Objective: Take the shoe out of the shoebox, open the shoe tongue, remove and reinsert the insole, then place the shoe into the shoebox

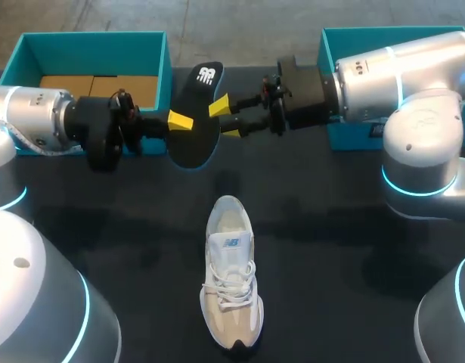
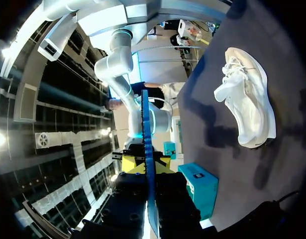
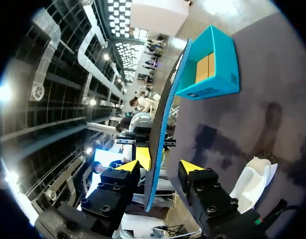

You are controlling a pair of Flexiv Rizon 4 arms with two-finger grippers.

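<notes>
Two robot arms meet above a dark table (image 1: 330,249), with a black insole (image 1: 196,144) held in the air between them, in front of the far row of boxes. The left gripper (image 1: 179,121) comes in from the left and is clenched on the insole; one yellow tip shows on its upper face in the head view. The left wrist view shows the insole (image 2: 145,129) edge-on, pinched between the fingers of that gripper (image 2: 147,164). The right gripper (image 1: 225,119) reaches in from the opposite side and straddles the insole's other edge with its fingers spread, released. In the right wrist view the insole (image 3: 165,114) stands edge-on between the fingers of this gripper (image 3: 160,167), close against one finger and clear of the other. The white and beige shoe (image 1: 230,276) sits upright on its sole near the middle of the table, well apart from both grippers, toe toward the robot and laces loosely tied. It also shows beside the grippers in the left wrist view (image 2: 247,99) and the right wrist view (image 3: 252,181). The teal shoebox (image 1: 96,45) stands open at the far left edge with brown cardboard (image 1: 96,85) inside, seen again ahead of the right gripper (image 3: 212,89). A second teal box (image 1: 345,45) stands at the far right, partly hidden by the right arm.
</notes>
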